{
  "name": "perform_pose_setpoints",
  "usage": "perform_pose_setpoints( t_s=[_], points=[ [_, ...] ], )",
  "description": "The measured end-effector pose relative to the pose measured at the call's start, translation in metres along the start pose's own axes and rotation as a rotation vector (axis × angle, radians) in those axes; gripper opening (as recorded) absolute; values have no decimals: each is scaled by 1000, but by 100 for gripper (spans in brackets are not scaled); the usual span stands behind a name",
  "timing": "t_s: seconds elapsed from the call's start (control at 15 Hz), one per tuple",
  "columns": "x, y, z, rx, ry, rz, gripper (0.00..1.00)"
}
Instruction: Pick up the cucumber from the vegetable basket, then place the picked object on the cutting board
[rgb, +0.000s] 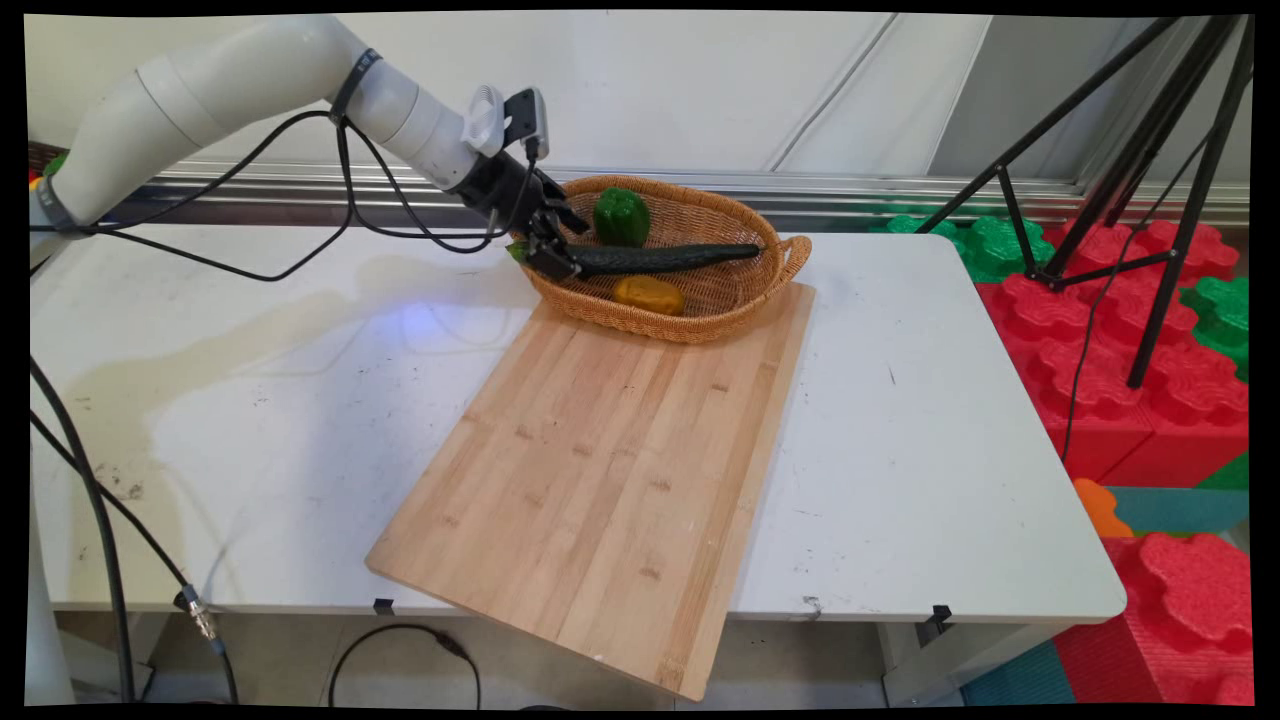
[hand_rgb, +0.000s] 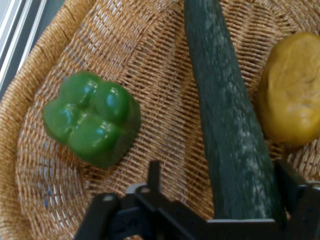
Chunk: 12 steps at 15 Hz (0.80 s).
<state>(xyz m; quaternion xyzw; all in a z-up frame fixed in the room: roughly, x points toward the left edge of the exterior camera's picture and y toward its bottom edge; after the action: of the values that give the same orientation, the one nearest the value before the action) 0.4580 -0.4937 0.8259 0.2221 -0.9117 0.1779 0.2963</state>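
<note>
One gripper (rgb: 556, 252) is closing on the cucumber (rgb: 665, 258) at its end in the basket (rgb: 690, 325); long, stiff, likely slippery, so probably tip-heavy.

Wooden board (rgb: 600, 470) on white table (rgb: 250, 400) — red foam blocks (rgb: 1120, 400), perhaps, beside.

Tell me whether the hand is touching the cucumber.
Touching. In the hand view the hand has its fingers either side of the cucumber's near end; the grip is still closing.

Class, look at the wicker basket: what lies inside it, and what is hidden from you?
Inside the wicker basket: a green pepper, a long cucumber and a yellow potato-like vegetable. The hand covers the cucumber's left end and the weave beneath it.
</note>
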Motion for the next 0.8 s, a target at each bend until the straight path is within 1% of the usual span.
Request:
perform_pose_setpoints(
  t_s=[0.53,0.8],
  points=[
    [1,-5,3,-15,3,14,0],
    [0,-7,-4,-20,7,30,0]
  ],
)
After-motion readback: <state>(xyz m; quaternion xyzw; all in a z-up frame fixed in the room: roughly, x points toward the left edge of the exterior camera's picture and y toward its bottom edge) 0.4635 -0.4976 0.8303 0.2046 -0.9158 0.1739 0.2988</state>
